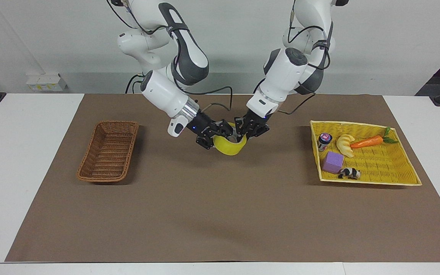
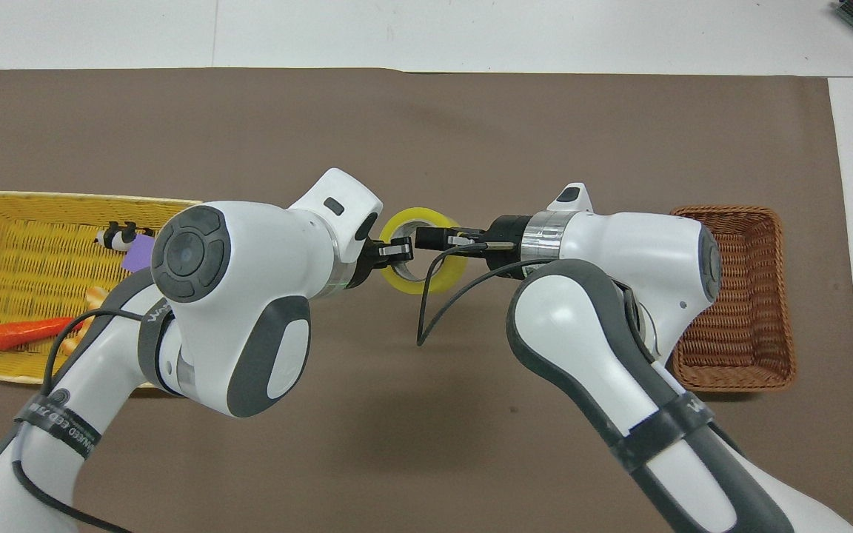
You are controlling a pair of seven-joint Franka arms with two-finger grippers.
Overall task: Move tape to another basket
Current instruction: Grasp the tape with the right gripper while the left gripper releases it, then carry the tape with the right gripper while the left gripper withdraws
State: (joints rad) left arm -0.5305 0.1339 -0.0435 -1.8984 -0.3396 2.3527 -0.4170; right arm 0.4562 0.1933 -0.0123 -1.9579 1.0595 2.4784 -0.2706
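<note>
The white table (image 1: 21, 160) carries a large brown paper mat (image 1: 220, 214) that covers most of its top. At the left arm's end of the table lies a shallow, bright yellow woven tray (image 1: 399, 168), well apart from the small narrow brown wicker basket (image 1: 109, 151) at the right arm's end; that basket holds nothing that shows.

Both arms reach in over the middle of the mat, between tray and basket. There the wide roll of translucent yellow packing tape (image 1: 229, 147) hangs in the air above the mat, tilted, with its open core showing in the overhead view (image 2: 423, 260). The left gripper (image 1: 247, 131) pinches the roll's wall on the side toward the tray, 1 finger inside the ring and 1 outside. The right gripper (image 1: 215, 133) meets the roll from the basket's side, with 1 finger reaching into the core; whether it has pressed together on the wall, I cannot tell.

In the tray lie 5 small things: an orange toy carrot with green leaves (image 1: 367, 142), a purple foam cube (image 1: 333, 162), a pale yellow croissant-shaped toy (image 1: 345, 145), a black-and-white toy animal (image 1: 349, 173) just beside the cube, and a little dark jar with a pink lid (image 1: 324, 140).
</note>
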